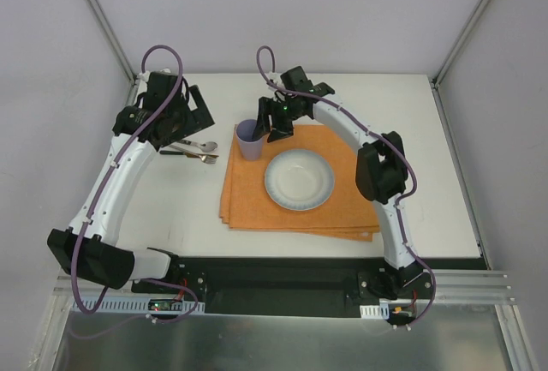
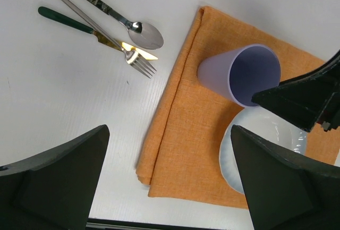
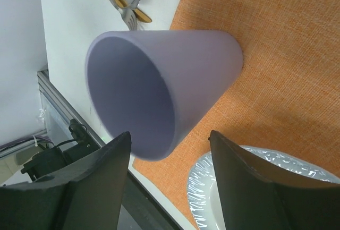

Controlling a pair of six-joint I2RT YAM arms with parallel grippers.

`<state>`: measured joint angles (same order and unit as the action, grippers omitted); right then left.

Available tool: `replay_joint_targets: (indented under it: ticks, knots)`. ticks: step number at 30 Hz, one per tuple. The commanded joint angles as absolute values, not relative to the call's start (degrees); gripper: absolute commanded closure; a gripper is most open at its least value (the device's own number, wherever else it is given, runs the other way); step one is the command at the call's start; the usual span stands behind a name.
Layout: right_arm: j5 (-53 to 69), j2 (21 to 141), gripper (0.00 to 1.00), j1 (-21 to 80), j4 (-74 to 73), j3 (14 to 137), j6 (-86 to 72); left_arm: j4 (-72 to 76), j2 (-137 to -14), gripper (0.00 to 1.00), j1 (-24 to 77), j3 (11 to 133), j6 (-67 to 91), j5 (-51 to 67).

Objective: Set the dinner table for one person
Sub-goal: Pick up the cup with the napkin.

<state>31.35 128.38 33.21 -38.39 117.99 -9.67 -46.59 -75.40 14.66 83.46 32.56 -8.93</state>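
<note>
The dinner table (image 1: 445, 131) is a white top with an orange folded placemat (image 1: 257, 204) at its middle. A white plate (image 1: 299, 179) lies on the placemat. At the mat's far left corner a lilac cup (image 1: 249, 140) stands upright. My right gripper (image 1: 278, 129) hovers just right of the cup; in the right wrist view the right gripper (image 3: 170, 134) is open, the cup (image 3: 175, 76) just beyond its fingertips, not clamped. My left gripper (image 1: 199, 110) hangs open and empty above the table; the left wrist view shows the left gripper (image 2: 169, 131) over the placemat's left edge (image 2: 175, 134).
A spoon (image 2: 143, 33), a fork (image 2: 139, 60) and a green-handled knife (image 2: 64, 20) lie crossed in a heap on the bare table left of the placemat. Grey walls with metal posts close in the back and sides. A black rail runs along the near edge (image 1: 274, 277).
</note>
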Motion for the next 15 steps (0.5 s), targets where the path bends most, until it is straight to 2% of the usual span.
replay_joint_targets:
  ticks: [1,2,5,6,8,9,15]
  knots:
    - [32.25,129.72,0.36,33.22,-35.86,121.64,-11.07,-46.23,-72.25,0.01,14.94,83.06,31.82,-7.56]
    - [32.17,129.9,0.37,33.14,-35.6,121.81,-11.34,-46.23,-72.07,0.01,14.94,82.8,31.82,-7.47]
    - [31.64,130.69,0.48,33.13,-34.81,122.25,-12.04,-46.23,-71.02,0.01,14.94,82.0,31.99,-6.86]
    - [31.47,130.78,0.62,33.13,-34.46,122.34,-12.3,-46.23,-70.67,0.01,14.94,81.65,31.99,-6.77]
    - [31.38,130.69,0.8,33.22,-33.58,122.17,-12.66,-46.32,-69.79,0.01,14.85,80.69,32.25,-6.33]
    - [31.2,130.61,0.99,33.14,-32.97,121.99,-13.18,-46.23,-69.52,0.01,14.94,80.42,32.26,-6.24]
    - [31.2,128.76,0.99,33.14,-30.94,121.99,-14.68,-46.06,-69.78,0.01,14.94,79.19,33.22,-3.96]
